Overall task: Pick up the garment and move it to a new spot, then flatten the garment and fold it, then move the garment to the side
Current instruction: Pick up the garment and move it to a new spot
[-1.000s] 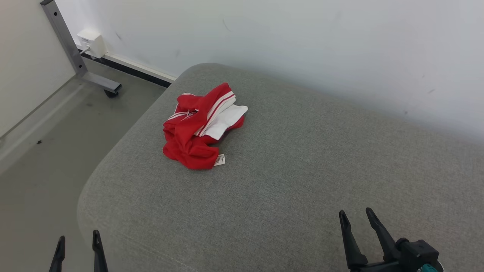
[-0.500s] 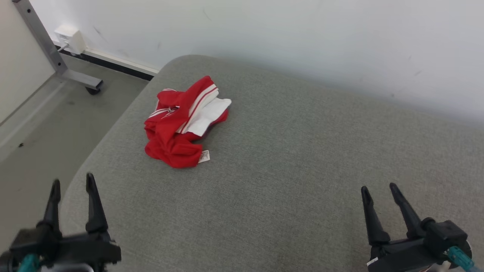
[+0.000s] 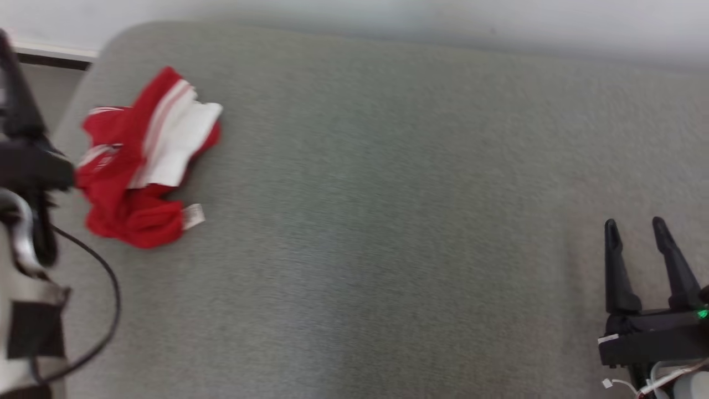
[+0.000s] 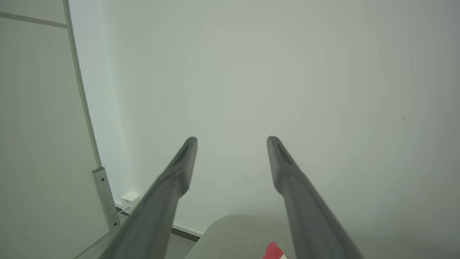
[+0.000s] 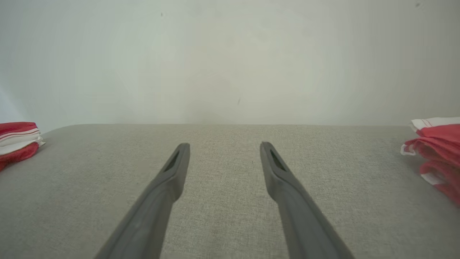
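The garment [image 3: 138, 166] is a crumpled red piece with white stripes and a white panel. It lies near the left end of the grey cushion [image 3: 388, 221], and its edge shows in the right wrist view [image 5: 18, 142]. My left gripper [image 4: 231, 138] stands open with nothing between its fingers and points at the pale wall above the cushion. One dark finger [image 3: 15, 94] of it rises at the head view's left edge, just left of the garment. My right gripper [image 3: 634, 224] [image 5: 224, 145] is open and empty, low over the cushion at the lower right, far from the garment.
A stack of red and white cloth [image 5: 436, 151] lies at the right edge of the right wrist view. A pale wall runs behind the cushion. Left of the cushion are a grey metal post [image 4: 104, 194] and a white wall box [image 4: 129, 198]. A black cable [image 3: 105, 277] loops from my left arm.
The head camera has swung right and down, so the garment sits further left in the view. My left arm has risen beside the garment. Both grippers stay open.
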Tool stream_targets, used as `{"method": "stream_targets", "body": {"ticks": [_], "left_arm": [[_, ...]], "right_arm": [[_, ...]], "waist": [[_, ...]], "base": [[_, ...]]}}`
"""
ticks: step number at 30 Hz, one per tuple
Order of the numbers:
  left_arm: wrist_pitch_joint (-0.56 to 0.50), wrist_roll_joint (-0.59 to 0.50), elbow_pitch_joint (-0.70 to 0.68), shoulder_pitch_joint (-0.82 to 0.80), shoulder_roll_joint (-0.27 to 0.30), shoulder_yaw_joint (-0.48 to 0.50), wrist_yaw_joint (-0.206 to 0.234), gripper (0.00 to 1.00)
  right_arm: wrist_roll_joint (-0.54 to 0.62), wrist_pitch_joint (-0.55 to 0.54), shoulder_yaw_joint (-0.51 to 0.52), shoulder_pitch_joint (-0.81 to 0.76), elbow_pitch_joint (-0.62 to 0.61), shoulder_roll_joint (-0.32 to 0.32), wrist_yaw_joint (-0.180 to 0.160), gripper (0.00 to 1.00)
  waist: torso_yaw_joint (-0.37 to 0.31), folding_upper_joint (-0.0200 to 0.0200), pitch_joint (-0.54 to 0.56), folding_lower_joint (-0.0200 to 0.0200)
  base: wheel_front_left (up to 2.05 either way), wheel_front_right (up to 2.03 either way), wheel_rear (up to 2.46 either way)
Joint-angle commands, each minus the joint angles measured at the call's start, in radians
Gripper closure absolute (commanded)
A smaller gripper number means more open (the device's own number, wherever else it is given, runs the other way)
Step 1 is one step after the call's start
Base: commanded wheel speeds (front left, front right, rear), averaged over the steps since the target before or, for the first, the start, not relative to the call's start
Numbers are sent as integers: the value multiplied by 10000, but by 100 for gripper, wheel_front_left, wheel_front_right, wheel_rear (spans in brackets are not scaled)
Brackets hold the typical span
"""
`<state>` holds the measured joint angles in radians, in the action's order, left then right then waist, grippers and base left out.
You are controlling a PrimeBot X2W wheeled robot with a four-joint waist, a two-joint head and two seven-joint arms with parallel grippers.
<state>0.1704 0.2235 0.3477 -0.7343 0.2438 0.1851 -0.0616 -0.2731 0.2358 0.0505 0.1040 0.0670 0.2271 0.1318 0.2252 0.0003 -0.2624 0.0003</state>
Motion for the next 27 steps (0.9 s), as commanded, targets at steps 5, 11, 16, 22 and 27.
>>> {"method": "stream_targets", "body": {"ticks": [5, 11, 16, 22, 27], "left_arm": [[-630, 36, 957, -1187, 744, 167, 59, 0], [-1230, -98, 2101, -1644, 1320, 261, 285, 0], [-2395, -140, 3282, -1650, 1697, 111, 226, 0], [-3833, 91, 4346, -1536, 1831, 45, 176, 0], [-4765, 215, 4967, -1353, 1824, -15, 226, 0]], "right_arm": [[-76, 109, 301, 255, -188, -49, -25, 0], [-57, 163, 470, 332, -262, -78, -27, 0], [-97, 200, 496, 419, -185, -12, -27, 0], [2, 228, 470, 465, -180, -65, -27, 0], [22, 219, 353, 573, -163, -102, -27, 0]], "waist": [[-2265, -3, -2255, -3], [-2536, -3, -2502, -3], [-2614, -3, -2468, -3], [-2551, -3, -2410, -3], [-2581, -3, -2406, -3]], "base": [[0, 0, 0], [0, 0, 0], [0, 0, 0], [0, 0, 0], [0, 0, 0]]}}
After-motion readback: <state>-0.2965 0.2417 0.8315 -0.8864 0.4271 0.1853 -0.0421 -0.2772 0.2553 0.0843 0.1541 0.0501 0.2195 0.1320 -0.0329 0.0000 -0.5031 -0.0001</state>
